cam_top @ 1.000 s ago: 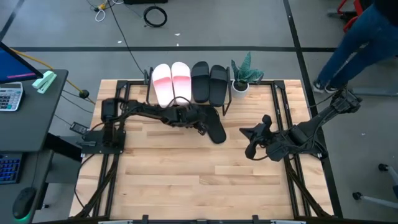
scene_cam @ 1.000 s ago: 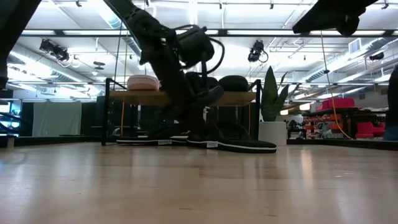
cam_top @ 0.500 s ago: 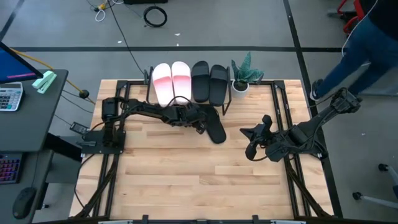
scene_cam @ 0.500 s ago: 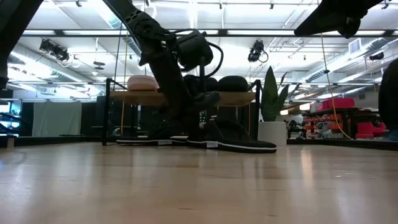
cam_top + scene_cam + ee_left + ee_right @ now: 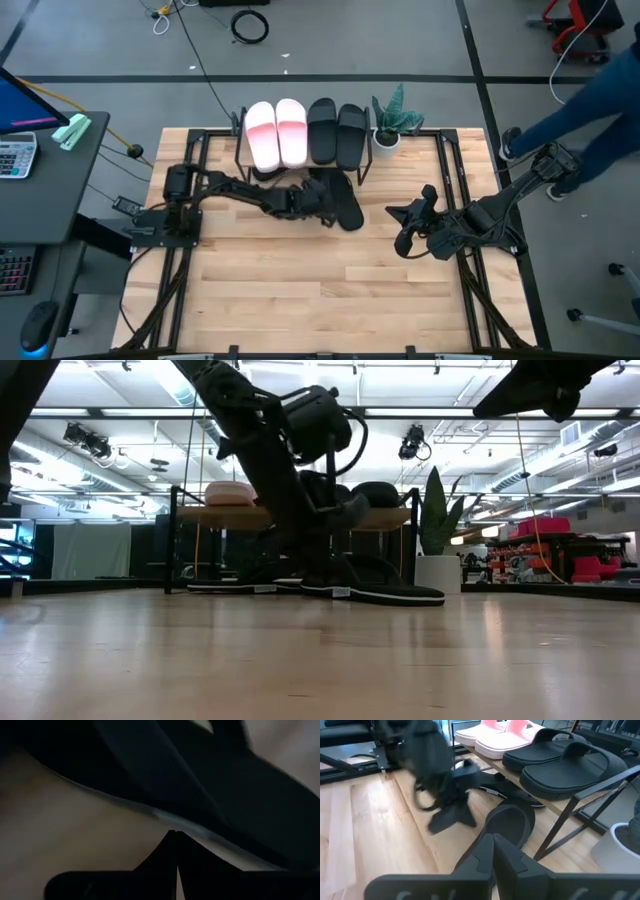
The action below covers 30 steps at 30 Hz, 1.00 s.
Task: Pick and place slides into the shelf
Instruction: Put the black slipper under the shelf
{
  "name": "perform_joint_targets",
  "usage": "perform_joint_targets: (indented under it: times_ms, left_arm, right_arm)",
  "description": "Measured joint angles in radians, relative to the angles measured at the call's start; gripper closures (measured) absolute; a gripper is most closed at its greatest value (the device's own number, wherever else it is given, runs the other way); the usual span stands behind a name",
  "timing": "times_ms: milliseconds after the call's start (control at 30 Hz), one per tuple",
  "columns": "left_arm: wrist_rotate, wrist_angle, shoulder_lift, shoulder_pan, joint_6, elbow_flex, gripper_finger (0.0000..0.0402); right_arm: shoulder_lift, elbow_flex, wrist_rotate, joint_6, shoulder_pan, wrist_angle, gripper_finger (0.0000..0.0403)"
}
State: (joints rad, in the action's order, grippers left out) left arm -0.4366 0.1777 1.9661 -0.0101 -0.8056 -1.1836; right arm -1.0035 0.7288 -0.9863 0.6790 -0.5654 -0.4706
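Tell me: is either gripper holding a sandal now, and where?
Cannot be told for the left gripper beside the thin black thong flip-flop. The right gripper, shut, holds nothing.

Four slides [image 5: 305, 133] atop the shelf [image 5: 362, 170], plant [image 5: 393, 117] right, flip-flop [image 5: 345, 206] in front.

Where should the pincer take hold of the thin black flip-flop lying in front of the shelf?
Probably at the heel edge of the flip-flop, coming from the open table side. The sole lies flat with that end pointing away from the shelf, whose frame crowds the other end.
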Motion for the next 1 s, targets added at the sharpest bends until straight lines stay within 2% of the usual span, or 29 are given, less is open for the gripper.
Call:
perform_joint_targets:
  times_ms: [333,600,767,1000]
  left_arm:
    - [-0.004,-0.351,0.034,0.102,0.144,-0.001,0.0394]
    - [-0.010,-0.386,0.034,0.086,0.158,-0.002,0.0396]
    - [-0.002,-0.490,0.090,0.118,0.171,-0.019,0.0398]
    - [-0.005,-0.484,0.176,0.107,0.189,-0.085,0.0396]
  right_arm:
    - [0.000,0.001,-0.001,0.010,0.001,-0.002,0.0391]
    - [0.000,0.001,-0.003,0.009,0.001,0.005,0.0392]
    - [0.000,0.001,-0.038,0.008,0.001,0.009,0.0393]
    - [0.004,0.001,-0.044,0.001,0.003,0.025,0.0391]
